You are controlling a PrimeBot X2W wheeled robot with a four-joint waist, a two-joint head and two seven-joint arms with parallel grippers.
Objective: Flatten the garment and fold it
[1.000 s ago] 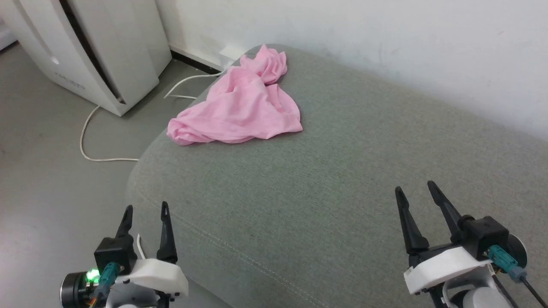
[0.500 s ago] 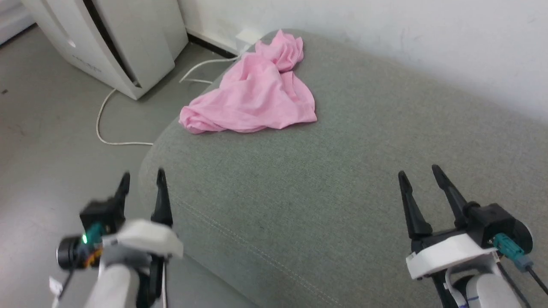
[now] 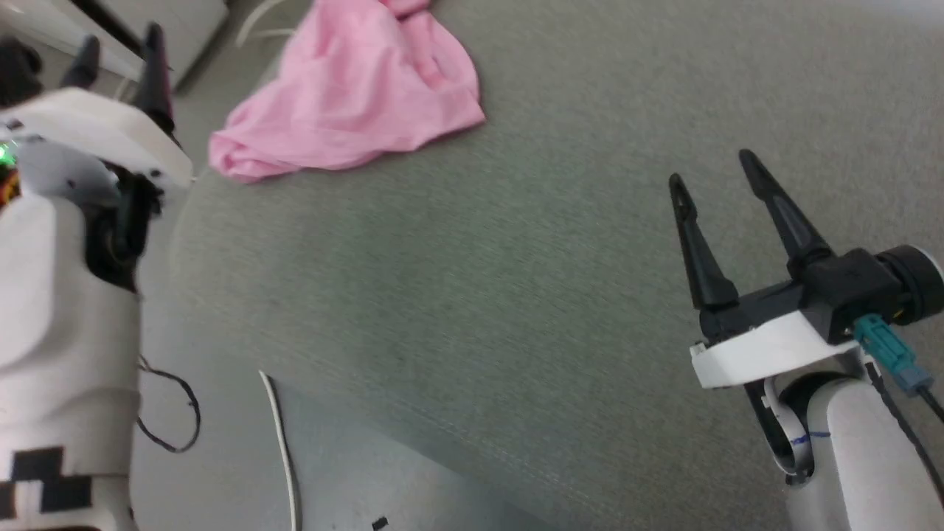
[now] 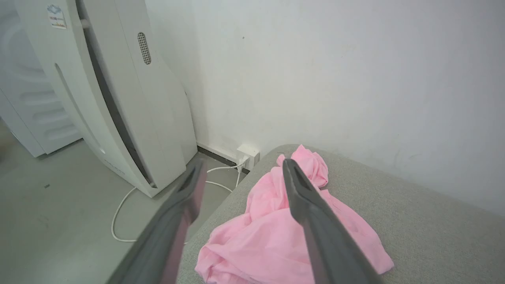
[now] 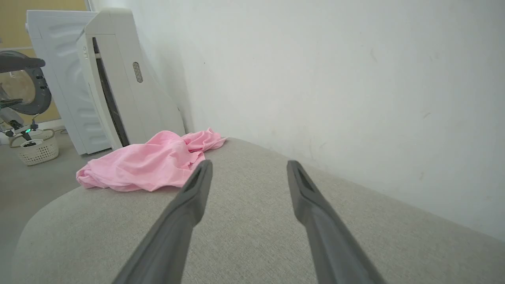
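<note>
the garment [image 3: 346, 96] lies bunched and wrinkled at the far left corner of a grey-green cushion [image 3: 516, 280], close to its rounded edge. it is a loose pink heap with one lobe trailing toward the wall [image 4: 335, 79].

the left gripper [image 3: 120, 48] is at the upper left of the head view, fingers spread with a clear gap and nothing between them. it sits just left of the garment, beyond the cushion's edge. that corner of the head view is blurred, so the gap to the cloth looks small but is hard to judge. in the left wrist view the left gripper [image 4: 244, 167] points over the heap: the garment [image 4: 272, 248] lies below and past the fingertips, and one finger crosses in front of the cloth. it looks clear of the fabric.

the right gripper [image 3: 710, 169] hangs over bare cushion at the right, fingers parted and empty, well apart from the garment. in the right wrist view its fingers frame plain upholstery [image 5: 244, 236], with the garment [image 5: 146, 161] off to the upper left, beyond the left finger's tip.

a tall white appliance [image 4: 118, 98] stands on the floor just past the garment's corner. a pale basket [image 5: 37, 150] sits farther back.
</note>
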